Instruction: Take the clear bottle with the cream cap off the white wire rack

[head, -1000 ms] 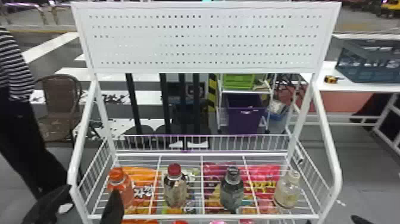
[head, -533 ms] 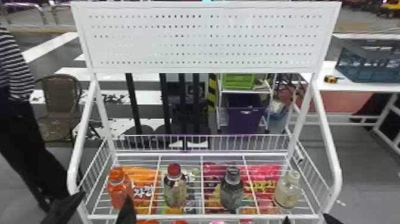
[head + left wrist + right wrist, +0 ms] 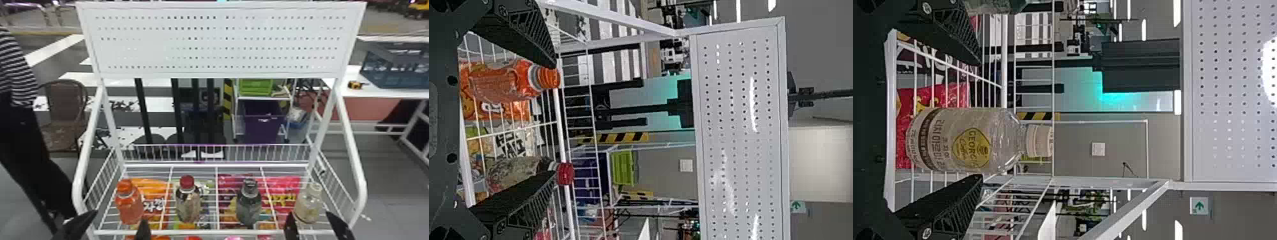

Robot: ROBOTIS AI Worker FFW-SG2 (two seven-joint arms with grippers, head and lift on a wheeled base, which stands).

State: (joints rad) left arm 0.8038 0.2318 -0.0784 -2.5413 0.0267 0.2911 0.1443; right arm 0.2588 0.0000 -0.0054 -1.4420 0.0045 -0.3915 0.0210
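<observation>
1. Right gripper (image 3: 309, 213) has come down and inward since the earlier head frames, now at the clear bottle (image 3: 307, 208). Left gripper (image 3: 120, 215) has shifted a little toward the rack's middle.
2. Target: clear bottle, upright on the white wire rack (image 3: 166, 232), last in the row at the robot's right. Smooth see-through body, rounded shoulders, narrow neck, cream cap (image 3: 1039, 141), yellow rounded-diamond print, brown band round the base.
3. Right claw: spread, a finger toward each side of the bottle, pinching nothing. One finger sits very near the bottle's side; can't tell if it touches. Fingers are black, tapered, ribbed inside.
4. Left claw: also spread, empty, at the rack's front by the orange bottle (image 3: 129, 204).
5. Same row, going right from orange: red-capped bottle (image 3: 188, 206), dark-capped bottle (image 3: 249, 206), then target.
6. Rack: thin parallel rods, bent-tube side frames, flat perforated panel (image 3: 223, 41) up top. Glossy, crinkled pink-red bag (image 3: 285, 188) shows through the wires near the target.
</observation>
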